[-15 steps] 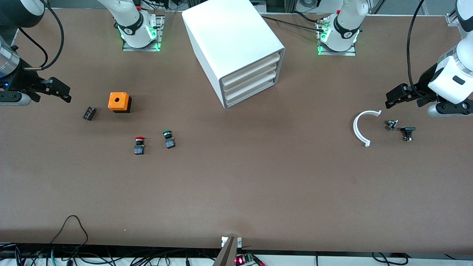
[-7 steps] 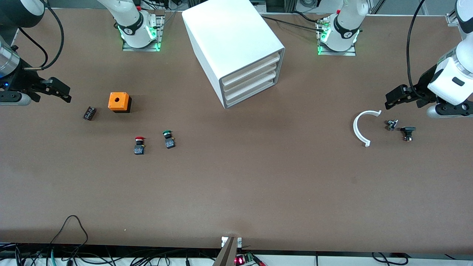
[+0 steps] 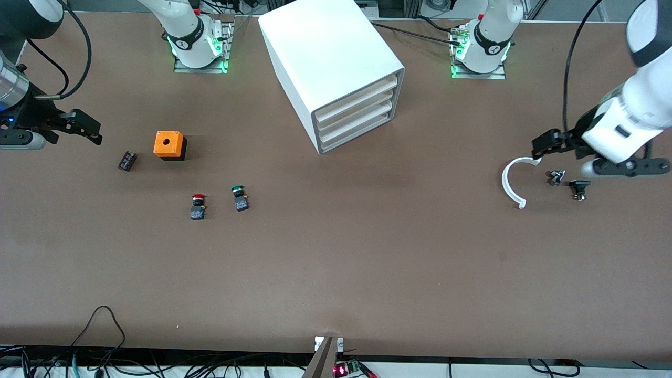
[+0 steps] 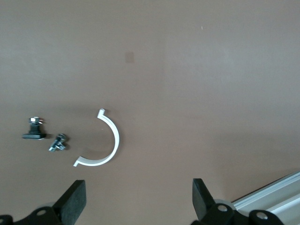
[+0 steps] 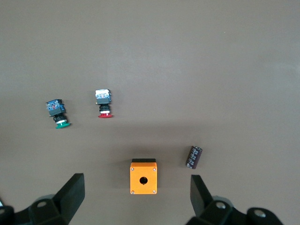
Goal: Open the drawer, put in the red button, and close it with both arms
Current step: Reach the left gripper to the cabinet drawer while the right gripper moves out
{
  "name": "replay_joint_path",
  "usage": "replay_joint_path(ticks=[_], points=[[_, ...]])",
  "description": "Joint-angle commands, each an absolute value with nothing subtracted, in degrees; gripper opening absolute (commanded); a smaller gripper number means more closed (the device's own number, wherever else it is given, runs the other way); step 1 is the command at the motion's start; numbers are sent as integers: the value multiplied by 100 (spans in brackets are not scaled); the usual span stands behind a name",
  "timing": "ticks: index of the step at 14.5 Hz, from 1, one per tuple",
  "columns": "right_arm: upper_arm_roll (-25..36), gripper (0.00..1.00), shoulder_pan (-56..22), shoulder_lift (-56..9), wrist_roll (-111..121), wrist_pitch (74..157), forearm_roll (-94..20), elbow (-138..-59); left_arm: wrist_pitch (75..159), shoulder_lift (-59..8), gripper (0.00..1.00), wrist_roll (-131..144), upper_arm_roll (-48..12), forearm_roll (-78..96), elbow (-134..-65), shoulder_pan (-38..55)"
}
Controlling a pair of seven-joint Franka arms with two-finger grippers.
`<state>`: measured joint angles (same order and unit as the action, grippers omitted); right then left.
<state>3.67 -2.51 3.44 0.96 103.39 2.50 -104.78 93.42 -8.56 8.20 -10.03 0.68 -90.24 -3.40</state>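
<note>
The red button [image 3: 198, 206] stands on the table, nearer to the front camera than the orange box [image 3: 169, 145]; it also shows in the right wrist view [image 5: 104, 104]. The white drawer cabinet [image 3: 336, 73] stands mid-table with three drawers, all shut. My right gripper [image 3: 86, 128] is open and empty, up in the air at the right arm's end of the table; in its wrist view [image 5: 136, 192] its jaws stand wide apart over the orange box [image 5: 143, 176]. My left gripper [image 3: 543, 144] is open and empty over the end of a white curved piece [image 3: 512, 181]; its own view [image 4: 138, 197] shows bare table between the jaws.
A green-capped button [image 3: 239, 198] stands beside the red one. A dark cylinder [image 3: 127, 160] lies beside the orange box. Two small metal parts [image 3: 556, 177] [image 3: 579, 189] lie by the curved piece at the left arm's end. Cables run along the table's front edge.
My left arm has swung toward the middle of the table, bringing its gripper over the end of the white curved piece. The right arm has hardly moved.
</note>
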Motion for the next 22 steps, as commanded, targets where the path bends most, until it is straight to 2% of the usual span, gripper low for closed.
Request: replay_joint_path(ticks=[1, 5, 8, 10, 14, 18, 22], points=[[360, 100, -237, 352, 167, 10222, 167, -10406, 9308, -1317, 100, 668, -1028, 176, -9052, -168], [360, 100, -237, 352, 158, 10222, 158, -10406, 9447, -1932, 100, 668, -1134, 1323, -9333, -53], [369, 100, -237, 352, 167, 10125, 158, -10406, 9949, -2135, 100, 624, -1230, 2939, -10236, 78], [369, 100, -237, 325, 167, 10134, 158, -10406, 9967, -2293, 100, 222, -1449, 3784, -10572, 184], [352, 100, -255, 54, 150, 10178, 141, -10406, 9984, -2513, 100, -1261, -1485, 5394, -11424, 597], [316, 100, -492, -499, 123, 10651, 158, -10389, 10431, -2566, 100, -1775, -2011, 5651, -11961, 694], [316, 100, -747, -1132, 97, 11336, 158, -10389, 10644, -2584, 99, -1767, -2267, 5678, -12234, 703]])
